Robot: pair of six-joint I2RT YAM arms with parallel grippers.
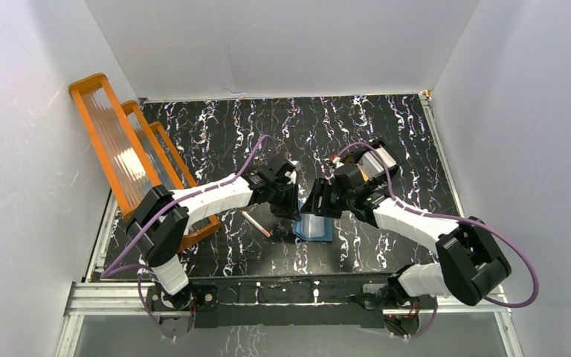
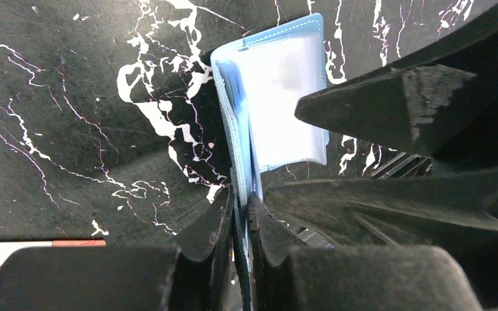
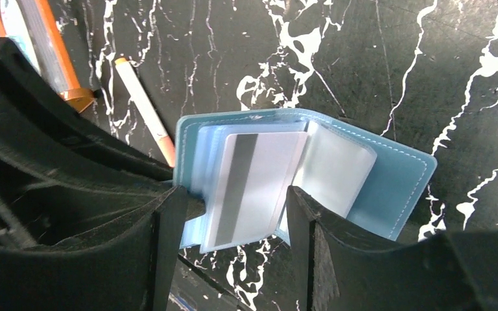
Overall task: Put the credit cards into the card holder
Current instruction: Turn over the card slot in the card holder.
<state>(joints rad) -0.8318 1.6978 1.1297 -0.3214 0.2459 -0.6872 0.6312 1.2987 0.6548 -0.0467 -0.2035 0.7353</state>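
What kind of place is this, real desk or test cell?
Probably a lab robot test cell: plain white walls box in a black marbled table, and the left arm and right arm are bolted to a metal frame at its near edge. Few props: card holder, orange rack.

blocked: orange rack [image 1: 119, 149] left, pen [image 1: 256, 224] beside card holder [image 1: 316, 227] | free: far table [image 1: 305, 123]

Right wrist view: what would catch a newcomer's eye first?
The open light-blue card holder lies mid-frame, a silver-grey striped card in it between the spread fingers of the right tool. The left tool pinches the holder's leaves. An orange rack leans at the table's left edge.
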